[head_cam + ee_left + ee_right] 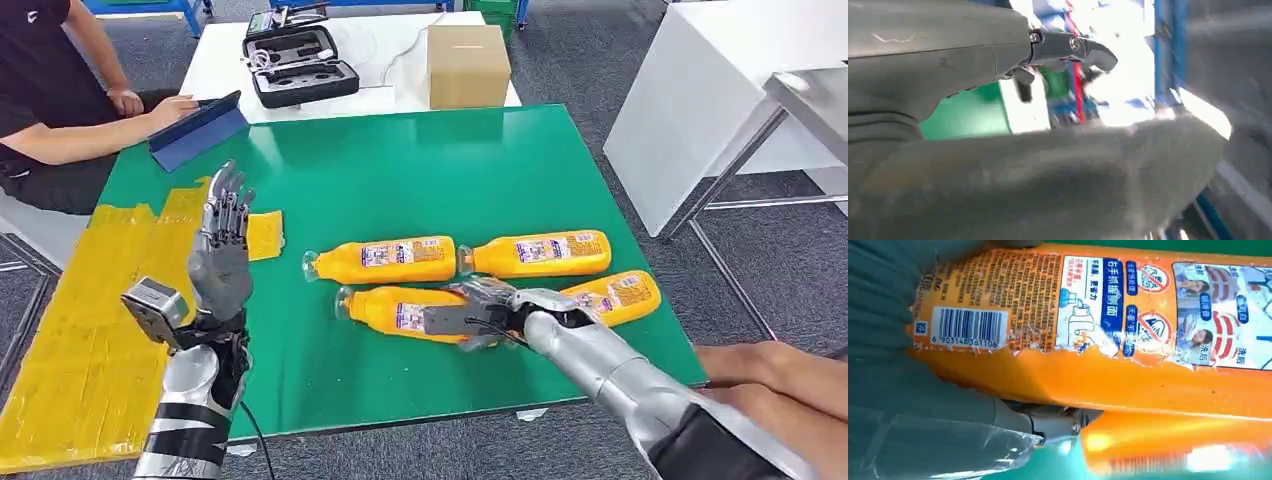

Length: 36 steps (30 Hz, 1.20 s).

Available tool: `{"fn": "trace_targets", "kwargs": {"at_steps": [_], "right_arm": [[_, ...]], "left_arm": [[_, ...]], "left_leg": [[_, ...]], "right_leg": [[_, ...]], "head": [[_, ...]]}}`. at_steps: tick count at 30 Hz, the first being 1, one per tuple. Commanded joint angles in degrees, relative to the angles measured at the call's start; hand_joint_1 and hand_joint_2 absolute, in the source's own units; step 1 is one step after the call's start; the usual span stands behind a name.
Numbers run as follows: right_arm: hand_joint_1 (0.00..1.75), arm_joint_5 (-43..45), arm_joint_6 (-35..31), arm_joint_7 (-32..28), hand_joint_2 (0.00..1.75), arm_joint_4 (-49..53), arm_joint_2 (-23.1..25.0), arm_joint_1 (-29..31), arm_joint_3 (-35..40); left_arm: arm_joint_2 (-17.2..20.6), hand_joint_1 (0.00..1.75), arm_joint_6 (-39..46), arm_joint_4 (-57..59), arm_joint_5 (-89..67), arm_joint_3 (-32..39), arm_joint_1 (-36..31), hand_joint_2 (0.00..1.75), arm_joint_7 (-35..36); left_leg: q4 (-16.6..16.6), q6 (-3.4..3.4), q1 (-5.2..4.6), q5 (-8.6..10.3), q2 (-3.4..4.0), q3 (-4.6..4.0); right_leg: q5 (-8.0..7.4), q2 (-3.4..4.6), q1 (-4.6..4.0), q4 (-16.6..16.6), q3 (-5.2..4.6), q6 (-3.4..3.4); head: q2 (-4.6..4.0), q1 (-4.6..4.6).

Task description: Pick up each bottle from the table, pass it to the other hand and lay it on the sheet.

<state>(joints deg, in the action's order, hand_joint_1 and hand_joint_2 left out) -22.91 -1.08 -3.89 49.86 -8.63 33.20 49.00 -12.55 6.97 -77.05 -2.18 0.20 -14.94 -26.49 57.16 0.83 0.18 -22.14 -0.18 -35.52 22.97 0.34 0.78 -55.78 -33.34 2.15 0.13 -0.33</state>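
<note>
Four orange bottles lie on their sides on the green counter [400,170], in two rows near the right of its near half. The right hand [480,312] is down on the near-left bottle [400,310], its fingers laid round the base end of the body. In the right wrist view the thumb [1048,422] sits under the labelled side of that bottle [1098,340], so the hand appears to be closing round it; whether the hold is already firm I cannot tell.

The left hand [222,255] stands upright over the left part of the counter, fingers apart and pointing up, with nothing in it. The yellow sheet [80,340] lies at the near left, beside and beyond that hand.

To do this step well, the grasp should probably wrap the broad middle of the bottle, not the narrow neck, so it does not swing when lifted. The bottle touches or nearly touches its neighbour on the right [615,295] and lies just beside the far-left bottle [385,258], so a straight upward lift seems safer than a drag, which could roll the others. Leaving one end of the bottle free of fingers would give the waiting left hand something to take.

A person's arm [100,135] rests at the far left corner, well apart from the work
</note>
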Motion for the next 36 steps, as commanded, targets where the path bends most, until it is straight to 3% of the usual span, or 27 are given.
{"fn": "trace_targets", "kwargs": {"at_steps": [1,10,17,22,36], "right_arm": [[1.75,0.1,-0.7,-1.1,1.75,14.8,5.6,-8.4,-21.6],[1.75,-0.8,-2.7,-5.2,1.75,17.5,9.3,-10.6,-25.3],[1.75,0.2,-2.0,-6.3,1.75,15.1,11.2,-8.2,-25.1],[1.75,-1.1,-1.7,-7.3,1.75,14.4,13.7,-7.1,-22.4],[1.75,-5.3,-0.8,-5.8,1.75,9.3,18.2,-6.1,-13.0]], "left_arm": [[1.4,0.0,-8.6,5.5,13.8,6.2,0.0,1.75,6.7],[3.4,0.0,-11.2,8.6,16.4,5.5,-0.9,1.75,8.1],[5.5,0.0,-25.4,13.1,25.4,3.3,0.8,1.75,13.3],[5.0,0.0,-30.0,13.0,26.7,-0.7,3.0,1.75,14.7],[4.5,0.0,-29.2,12.0,26.6,-5.6,2.5,1.75,15.3]], "left_leg": [[0.0,-0.07,-0.03,-0.05,0.14,-0.01],[0.0,-0.11,0.01,-0.04,0.12,-0.29],[0.0,-0.12,-0.04,-0.02,0.13,-0.28],[0.0,-0.1,-0.03,-0.03,0.18,-0.33],[0.0,-0.1,0.02,-0.03,0.13,-0.36]], "right_leg": [[0.02,0.11,0.02,0.0,-0.11,-0.07],[0.04,0.08,0.01,0.0,-0.39,-0.08],[0.04,0.08,0.04,0.0,-0.43,-0.09],[0.02,0.15,0.03,0.0,-0.49,-0.06],[0.03,0.08,-0.01,0.0,-0.48,-0.07]], "head": [[0.0,-0.07],[0.0,0.04],[0.0,-0.02],[0.0,0.0],[0.0,0.0]]}}
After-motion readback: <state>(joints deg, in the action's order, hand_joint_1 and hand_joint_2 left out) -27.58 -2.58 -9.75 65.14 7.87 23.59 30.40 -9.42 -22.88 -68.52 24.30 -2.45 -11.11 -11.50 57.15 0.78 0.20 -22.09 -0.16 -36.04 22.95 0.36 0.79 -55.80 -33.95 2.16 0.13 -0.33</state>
